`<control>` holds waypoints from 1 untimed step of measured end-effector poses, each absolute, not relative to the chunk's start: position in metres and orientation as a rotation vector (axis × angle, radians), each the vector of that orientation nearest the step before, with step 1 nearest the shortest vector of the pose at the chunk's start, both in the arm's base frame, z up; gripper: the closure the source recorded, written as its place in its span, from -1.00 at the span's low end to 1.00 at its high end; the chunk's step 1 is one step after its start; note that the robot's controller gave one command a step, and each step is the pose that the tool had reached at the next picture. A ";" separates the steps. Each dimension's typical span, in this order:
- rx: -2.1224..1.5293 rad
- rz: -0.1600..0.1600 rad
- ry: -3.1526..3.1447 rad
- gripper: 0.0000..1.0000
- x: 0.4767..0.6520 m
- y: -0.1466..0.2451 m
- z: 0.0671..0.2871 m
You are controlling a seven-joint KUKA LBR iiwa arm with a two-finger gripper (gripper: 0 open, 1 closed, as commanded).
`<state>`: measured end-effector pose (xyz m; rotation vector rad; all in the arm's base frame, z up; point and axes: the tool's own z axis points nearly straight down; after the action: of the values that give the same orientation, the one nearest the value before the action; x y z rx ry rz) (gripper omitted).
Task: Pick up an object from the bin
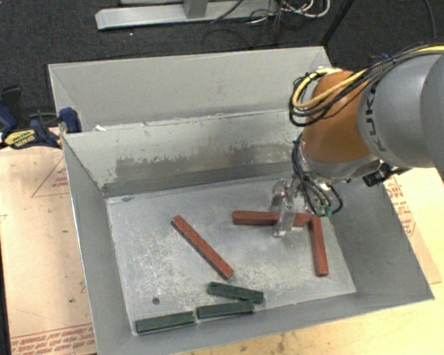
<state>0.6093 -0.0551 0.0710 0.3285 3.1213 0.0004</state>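
the gripper (285, 215) hung low at about 3 o'clock from the middle of the grey metal bin (203, 151), right over the 3 o'clock end of a reddish-brown flat straight bar (250, 218). that bar lay across the floor along the 9-to-3 line. whether the pincer was wide or narrow could not be told, nor whether it touched the bar.

a second reddish-brown bar (318, 248) started just beside that same end and ran down toward 6 o'clock, close to the foot of the 3 o'clock wall, so room on that side was tight. the orange-covered arm (332, 128) leaned in over the 2 o'clock rim.

a third reddish-brown bar (202, 246) lay slanted from 11 to 5 near the middle, well apart from the gripper. along the 6 o'clock edge a dark green flat bar (165, 322) and another dark green bar (224, 309) lay end to end. a tilted dark green bar (234, 292) sat just beside them. bare floor lay open toward 9 o'clock and along the foot of the 12 o'clock wall.
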 end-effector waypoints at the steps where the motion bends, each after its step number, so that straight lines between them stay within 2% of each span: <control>1: 0.329 0.001 3.123 1.00 0.609 -0.055 0.074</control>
<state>0.6087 -0.0550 0.0742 0.3291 3.1231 0.0006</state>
